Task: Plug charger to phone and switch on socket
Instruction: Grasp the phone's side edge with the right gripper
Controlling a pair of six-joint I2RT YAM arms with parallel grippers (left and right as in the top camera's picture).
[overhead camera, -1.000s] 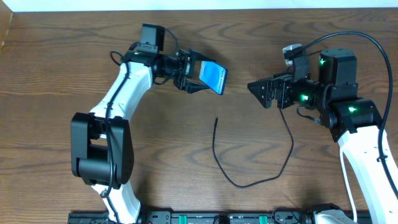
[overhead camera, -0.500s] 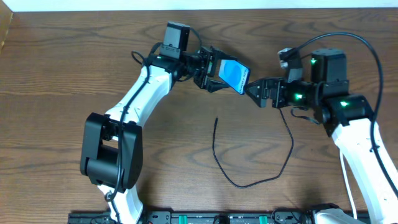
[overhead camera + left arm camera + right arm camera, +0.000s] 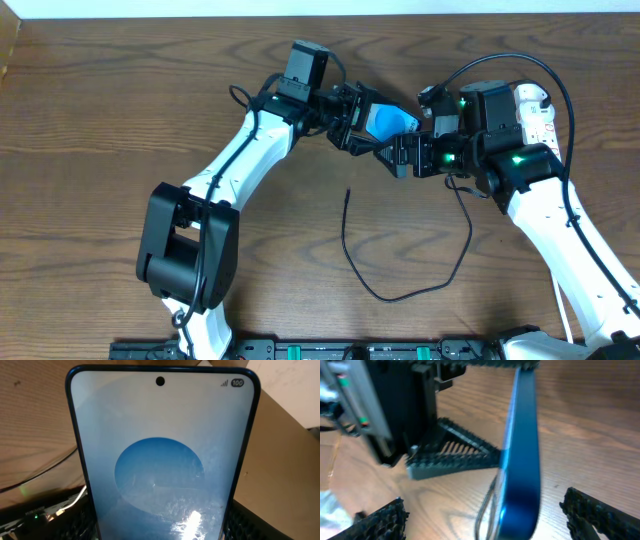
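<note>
Overhead, the left end effector (image 3: 365,130) grips the phone (image 3: 392,122) aloft near twelve o'clock. The right end effector (image 3: 400,158) is spread wide either side of its edge. The charger (image 3: 400,296) lies loose on the bench (image 3: 100,150) toward six o'clock, unplugged. A white power strip shows behind the right arm, and plugging and switching both seem left.

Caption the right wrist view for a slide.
Edge-on phone, held by the left gripper, flanked by the open right gripper over the table.

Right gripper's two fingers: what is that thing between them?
The phone, edge-on, held by the left gripper; the right wrist view shows it between the right gripper's open fingers.
</note>
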